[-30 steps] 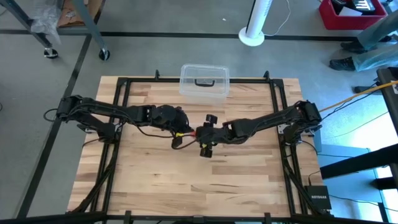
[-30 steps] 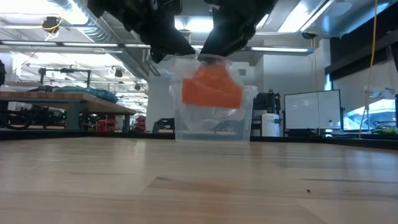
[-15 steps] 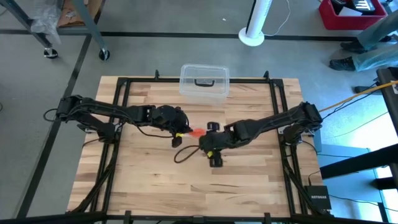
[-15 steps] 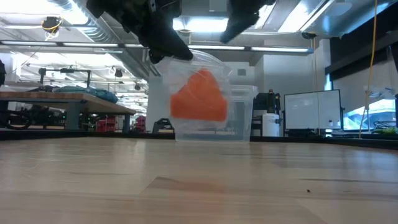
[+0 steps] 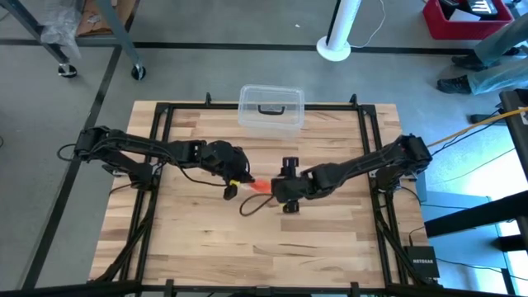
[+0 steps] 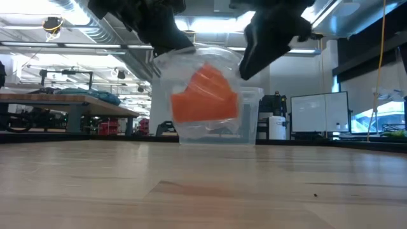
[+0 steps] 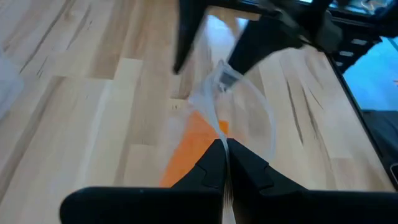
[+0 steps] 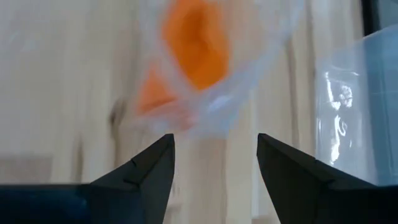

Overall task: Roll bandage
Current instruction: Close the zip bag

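Hanging above the middle of the wooden table (image 5: pixel 206 239), the orange bandage (image 6: pixel 205 97) sits inside a clear plastic bag (image 6: pixel 219 63) held off the surface by the left gripper (image 7: pixel 225 151). In the left wrist view its two dark fingers are pressed together on the bag's edge; the bandage shows below them as an orange patch through the film, partly hidden by the fingers. From above, the bandage (image 5: pixel 258 184) is only a small orange spot between the two arms, and the bag around it is too faint to trace. The right gripper (image 8: pixel 216 163) is just beside the bag, its fingers spread and holding nothing; its wrist view shows the bandage (image 8: pixel 196 43) blurred, so whether it is rolled or loose cannot be told. In the low view both arms enter from the top and are cut off by the picture's edge, and the bag overlaps the clear box (image 6: pixel 249 111) behind it. That box (image 5: pixel 271 109), with a dark handle, stands at the table's far edge, well apart from the grippers.
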